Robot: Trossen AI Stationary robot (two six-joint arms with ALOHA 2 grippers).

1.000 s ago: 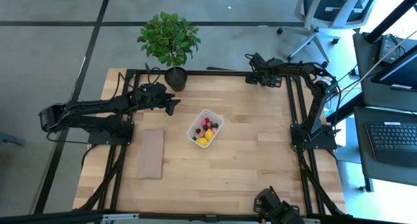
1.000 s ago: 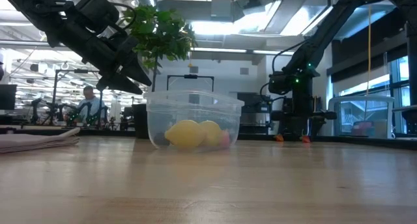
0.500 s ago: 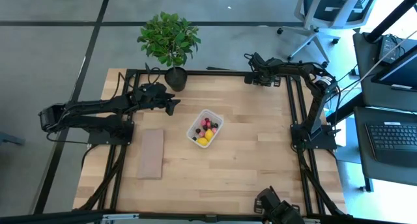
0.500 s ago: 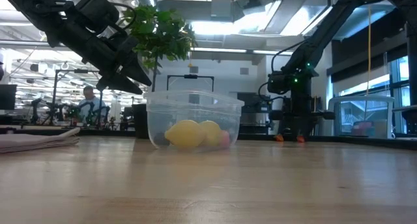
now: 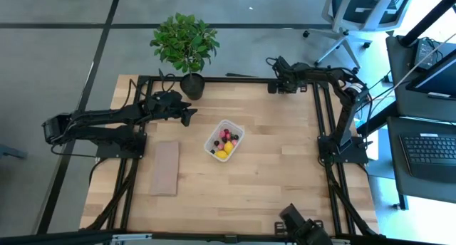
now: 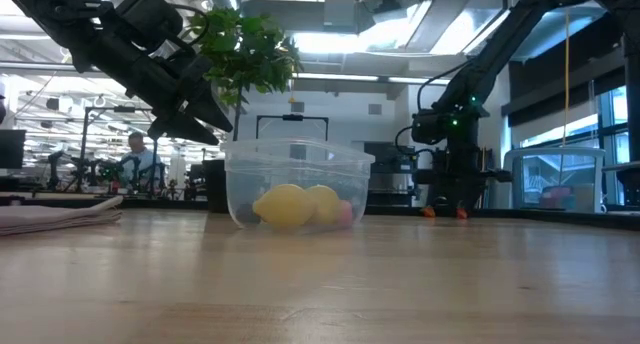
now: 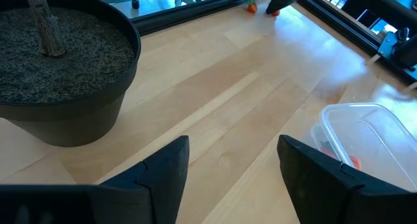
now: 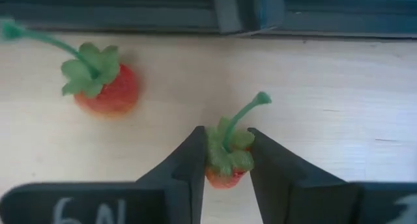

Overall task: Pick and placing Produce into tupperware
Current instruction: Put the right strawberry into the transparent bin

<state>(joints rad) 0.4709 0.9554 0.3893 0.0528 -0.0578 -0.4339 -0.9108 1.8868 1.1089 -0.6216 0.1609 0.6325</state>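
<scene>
Table of pale wood is shown from above, framed by black rails, with both dark arms reaching over it. A potted plant stands at the far edge, and a folded tan cloth lies near the left arm's base. The tupperware sits near the table's middle and already contains yellow, pink and dark produce; in the low view two yellow pieces are seen through its clear wall.

The left gripper hangs above the table between the plant pot and the tupperware; in the left wrist view its fingers are spread wide with nothing between them, the pot being close on one side and the tub's rim on the other.

The right gripper is lowered at the far edge of the table, close to the frame rail. The right wrist view reveals most clearly what is there: the fingers are closed narrowly upon a small red strawberry with a green stem, while a second strawberry lies apart on the wood.
</scene>
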